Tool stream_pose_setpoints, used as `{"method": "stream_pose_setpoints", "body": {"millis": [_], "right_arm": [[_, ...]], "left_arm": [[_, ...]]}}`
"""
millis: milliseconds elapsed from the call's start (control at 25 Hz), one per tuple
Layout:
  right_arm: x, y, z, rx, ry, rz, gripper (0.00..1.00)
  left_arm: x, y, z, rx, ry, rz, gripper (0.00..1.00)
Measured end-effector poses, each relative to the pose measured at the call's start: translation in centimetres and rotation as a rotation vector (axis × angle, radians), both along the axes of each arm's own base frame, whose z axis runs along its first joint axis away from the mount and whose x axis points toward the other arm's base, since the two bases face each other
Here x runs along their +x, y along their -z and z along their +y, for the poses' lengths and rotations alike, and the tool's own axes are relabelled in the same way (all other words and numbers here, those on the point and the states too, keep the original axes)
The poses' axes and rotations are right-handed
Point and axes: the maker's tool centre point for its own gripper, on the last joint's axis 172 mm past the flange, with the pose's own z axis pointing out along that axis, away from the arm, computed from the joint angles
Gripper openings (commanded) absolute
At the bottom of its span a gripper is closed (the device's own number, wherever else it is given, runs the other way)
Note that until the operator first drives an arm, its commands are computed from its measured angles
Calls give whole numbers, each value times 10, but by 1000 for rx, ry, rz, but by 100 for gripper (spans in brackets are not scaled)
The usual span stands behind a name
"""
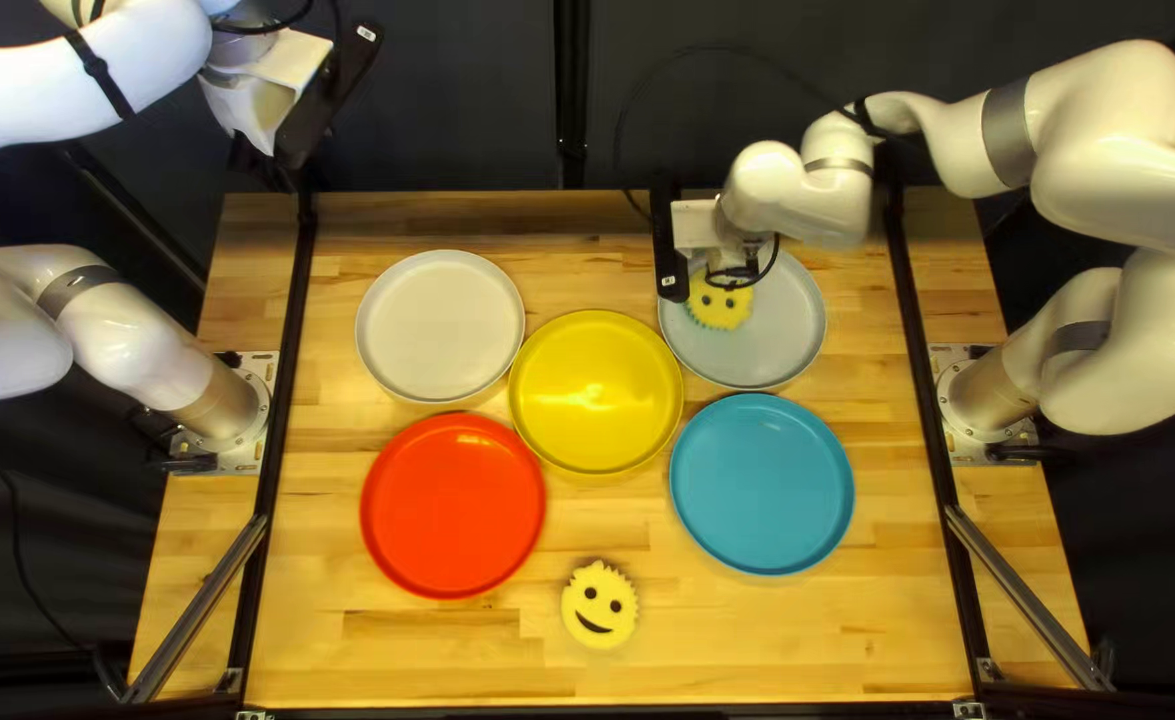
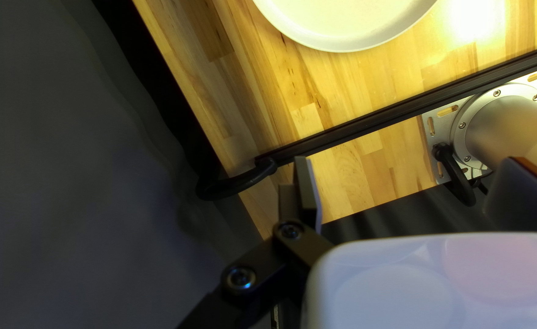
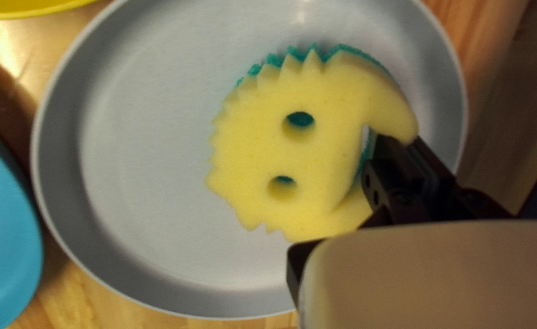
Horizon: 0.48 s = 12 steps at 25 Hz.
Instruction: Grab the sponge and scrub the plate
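Sponge [image 3: 280, 149] and right claw [image 3: 399, 143] are already joined: the two fingertips pinch the thin strip beside the mouth slot, near the sponge's edge. The body spreads out from the claw on the side toward the blue plate [image 1: 761, 484], so the hold looks off-centre. The sponge is nearly round and offers no real long axis; the slot gives the useful line, running close beside the fingers. It sits within the grey plate's [image 3: 140, 158] rim, its yellow face up and green layer beneath. I cannot tell how firmly it presses on the plate.

The right arm [image 1: 801, 194] is clearly nearer, and the job looks to be at the scrubbing step. The next move probably calls for small sweeps toward the bare plate floor on the blue-plate side, kept low and level. With the grip at the edge, the free side could fold or twist.

The left claw [image 2: 402, 183] is spread wide and holds nothing, well apart. A second sponge [image 1: 600, 604] lies on the table [image 1: 801, 640] near its front edge.
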Motion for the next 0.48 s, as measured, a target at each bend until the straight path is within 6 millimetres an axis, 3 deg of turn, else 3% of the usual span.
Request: {"method": "stream_pose_setpoints", "body": {"millis": [240,480], "right_arm": [[3,0,-5,2,16,1,0],[10,2,25,-7,-2,6,0]], "left_arm": [[0,0,0,0,0,0,100],[0,0,0,0,0,0,100]]}}
